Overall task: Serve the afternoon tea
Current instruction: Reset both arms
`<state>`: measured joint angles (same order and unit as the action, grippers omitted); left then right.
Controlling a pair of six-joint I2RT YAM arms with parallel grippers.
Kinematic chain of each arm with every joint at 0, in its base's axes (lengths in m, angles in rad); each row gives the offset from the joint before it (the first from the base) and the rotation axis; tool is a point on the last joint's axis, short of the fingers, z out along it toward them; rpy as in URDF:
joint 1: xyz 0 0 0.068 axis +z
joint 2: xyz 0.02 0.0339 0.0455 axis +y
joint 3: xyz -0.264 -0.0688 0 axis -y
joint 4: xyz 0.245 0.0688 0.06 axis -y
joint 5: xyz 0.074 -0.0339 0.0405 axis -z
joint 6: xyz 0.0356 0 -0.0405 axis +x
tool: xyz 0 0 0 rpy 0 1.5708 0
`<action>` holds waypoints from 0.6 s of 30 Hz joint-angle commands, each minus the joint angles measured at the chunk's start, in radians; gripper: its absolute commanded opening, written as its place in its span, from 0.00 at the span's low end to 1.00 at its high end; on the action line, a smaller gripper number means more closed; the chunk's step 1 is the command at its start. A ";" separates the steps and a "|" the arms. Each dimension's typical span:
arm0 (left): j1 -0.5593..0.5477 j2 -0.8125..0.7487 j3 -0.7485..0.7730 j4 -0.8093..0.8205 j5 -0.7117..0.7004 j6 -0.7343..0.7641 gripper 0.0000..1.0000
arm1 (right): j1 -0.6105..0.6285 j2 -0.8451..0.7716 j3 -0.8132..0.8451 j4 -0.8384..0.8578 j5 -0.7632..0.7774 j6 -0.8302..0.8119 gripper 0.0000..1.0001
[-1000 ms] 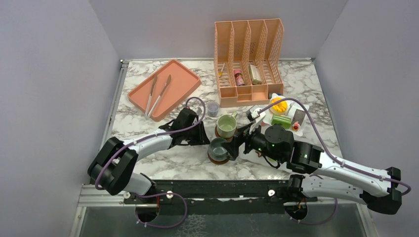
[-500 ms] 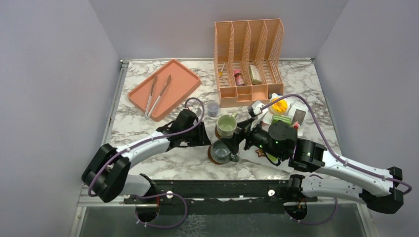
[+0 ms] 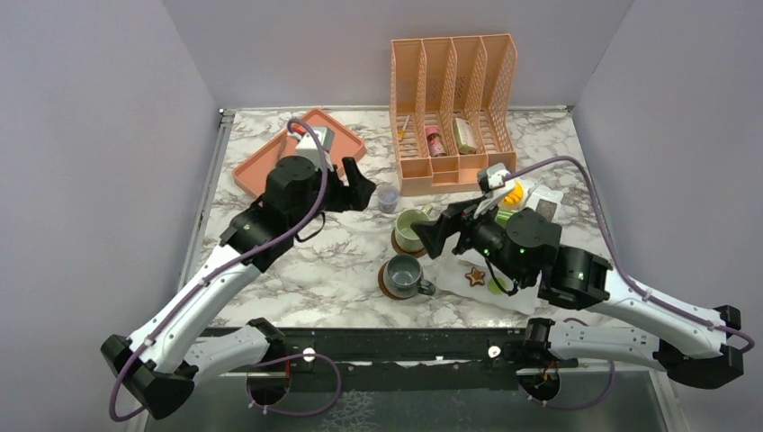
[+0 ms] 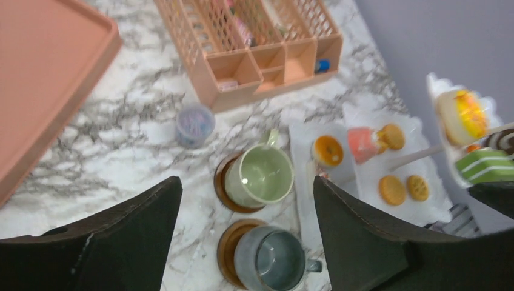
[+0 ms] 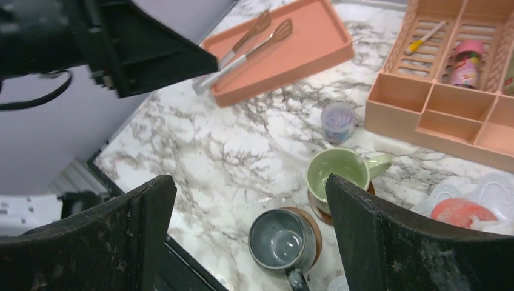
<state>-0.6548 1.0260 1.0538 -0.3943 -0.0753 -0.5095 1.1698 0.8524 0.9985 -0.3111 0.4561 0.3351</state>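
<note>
A grey-blue mug [image 3: 401,274] stands on a round brown coaster [image 3: 388,286] near the table's front. Just behind it, a pale green mug [image 3: 412,228] sits on a second coaster [image 4: 223,182]. Both mugs look empty. My left gripper [image 3: 353,184] hangs open high above the table, left of the mugs, holding nothing. My right gripper [image 3: 443,232] is open too, raised to the right of the green mug. Toy cookies [image 4: 393,189], a donut [image 4: 328,150] and a pink cake [image 4: 363,140] lie on white plates [image 4: 363,176]. A star cookie [image 3: 474,275] lies under the right arm.
An orange tray [image 3: 319,157] with tongs [image 5: 248,45] lies at the back left. A peach organizer [image 3: 454,99] stands at the back centre, with a small lilac cup [image 3: 388,197] in front of it. Grey walls close in on both sides.
My left gripper has opened, risen and drawn back toward the tray, away from the grey-blue mug. The right gripper has lifted. Both mugs stay on their coasters.
</note>
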 commanded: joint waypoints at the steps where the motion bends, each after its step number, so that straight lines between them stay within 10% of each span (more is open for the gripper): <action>1: 0.002 -0.061 0.151 -0.115 -0.054 0.137 0.96 | 0.000 0.021 0.156 -0.105 0.193 0.058 1.00; 18: 0.002 -0.219 0.123 -0.115 0.026 0.183 0.99 | 0.001 -0.011 0.184 -0.092 0.196 0.011 1.00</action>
<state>-0.6548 0.8188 1.1942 -0.5026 -0.0933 -0.3424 1.1698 0.8684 1.2011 -0.4057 0.6167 0.3332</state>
